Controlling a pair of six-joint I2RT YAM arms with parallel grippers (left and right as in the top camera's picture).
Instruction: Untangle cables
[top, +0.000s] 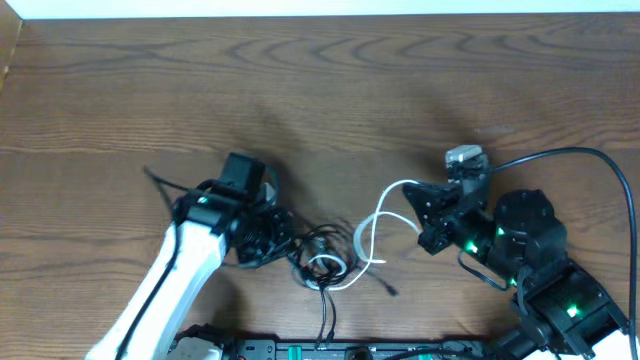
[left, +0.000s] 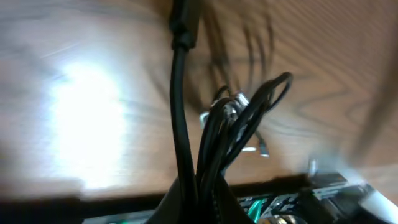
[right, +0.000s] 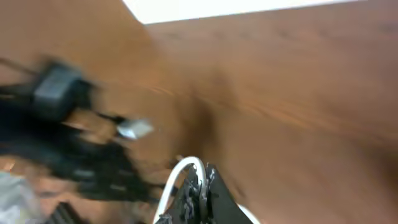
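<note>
Noted tangle (top: 323, 266) of thin cable close to the near edge of the surface (top: 350, 90), roughly midway between both arms. Traced white cable (top: 368, 228) out of the tangle's right side: glossy, thin, arcing away in an open loop and ending in the right hand (top: 424, 215). Found that hand right of the tangle, pinched together on the white cable with no gap showing in the right wrist view. Traced black cables (left: 214, 134) out of the tangle's left side: several matt strands bunched together, one thicker with a moulded strain relief, looped back on themselves. Found left hand (top: 268, 238) just left of the tangle; judged closed on the black cables, going by the bundle running straight down into it in the left wrist view, fingertips hidden there. Spotted small dark plug (top: 391, 290) lying loose just right of the tangle, and thin black tails reaching from the tangle toward the near edge. Judged step in hand: drawing white away from black across the tangle. To do well: pull outward slowly and low over the surface, watch the core for tightening, stop and give slack at any sign of cinching, hold the black side firm to anchor the bundle rather than drag it. Expect light, springy cable, prone to slipping through a pinch.
</note>
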